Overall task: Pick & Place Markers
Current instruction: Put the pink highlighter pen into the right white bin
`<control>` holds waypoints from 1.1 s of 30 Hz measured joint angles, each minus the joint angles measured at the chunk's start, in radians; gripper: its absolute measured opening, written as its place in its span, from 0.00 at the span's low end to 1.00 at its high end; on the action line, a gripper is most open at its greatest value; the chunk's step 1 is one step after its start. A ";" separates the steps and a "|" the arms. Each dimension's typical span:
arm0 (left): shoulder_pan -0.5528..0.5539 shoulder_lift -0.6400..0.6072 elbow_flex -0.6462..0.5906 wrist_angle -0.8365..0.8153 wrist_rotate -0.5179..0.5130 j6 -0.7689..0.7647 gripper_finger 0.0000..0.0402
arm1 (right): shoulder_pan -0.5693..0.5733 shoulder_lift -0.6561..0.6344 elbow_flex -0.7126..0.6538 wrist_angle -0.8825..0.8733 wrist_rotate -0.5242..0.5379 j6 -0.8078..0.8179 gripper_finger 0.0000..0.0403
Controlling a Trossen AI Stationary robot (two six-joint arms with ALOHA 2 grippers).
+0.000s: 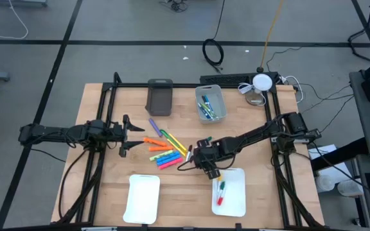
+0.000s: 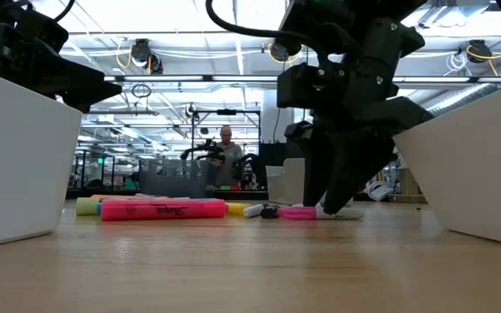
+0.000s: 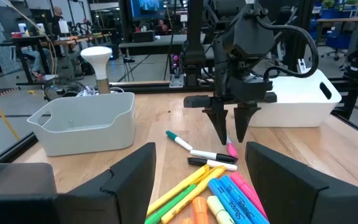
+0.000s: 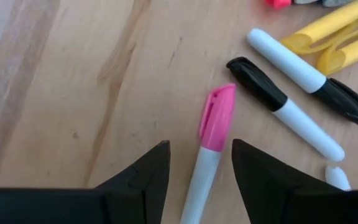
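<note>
Right gripper [image 4: 194, 165]: down at the table near the middle, at the edge of the marker pile; its two dark fingers stand apart with a pink-capped white marker [image 4: 211, 140] lying between them, not yet pinched (a gap shows on each side of the barrel)
Pink-capped marker: flat on the wood, cap pointing away from the wrist, just beside two black-capped white markers [image 4: 284, 102]
Marker pile [image 1: 164, 151]: orange, yellow, blue, pink, green and purple pens fanned out on the table centre, between the two arms
Right white tray [image 1: 236, 205]: holds a green-capped and a red-capped marker [image 1: 221, 192], lying close together
Left white tray [image 1: 142, 199]: near the front edge, left of the other tray
Light grey bin [image 1: 211, 102]: at the back, with several markers inside
Dark grey bin [image 1: 160, 97]: at the back, left of the light one
Left gripper [image 1: 124, 136]: hangs at the left of the pile, fingers spread wide, holding nothing
Background: a person stands far off in the room (seen from table height)
</note>
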 joint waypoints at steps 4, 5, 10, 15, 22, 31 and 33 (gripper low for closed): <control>0.000 0.000 0.000 0.000 0.000 0.000 0.62 | 0.000 0.000 0.024 -0.056 0.001 0.015 0.40; 0.000 0.000 0.000 0.000 0.000 0.000 0.62 | 0.000 0.000 0.038 -0.077 0.000 0.017 0.40; 0.000 0.000 0.000 0.000 0.000 0.000 0.62 | 0.000 0.000 0.119 -0.160 0.013 0.042 0.40; 0.000 0.000 0.000 0.000 0.000 0.000 0.62 | 0.012 0.000 0.265 -0.337 0.088 0.051 0.40; 0.000 0.000 0.000 0.000 0.000 0.000 0.62 | 0.019 0.055 0.418 -0.382 0.107 0.138 0.40; 0.000 0.000 0.000 0.000 0.000 0.000 0.62 | 0.018 0.182 0.417 -0.434 0.104 0.164 0.40; 0.000 0.000 0.000 0.000 0.000 0.000 0.62 | 0.019 0.206 0.417 -0.437 0.104 0.157 0.40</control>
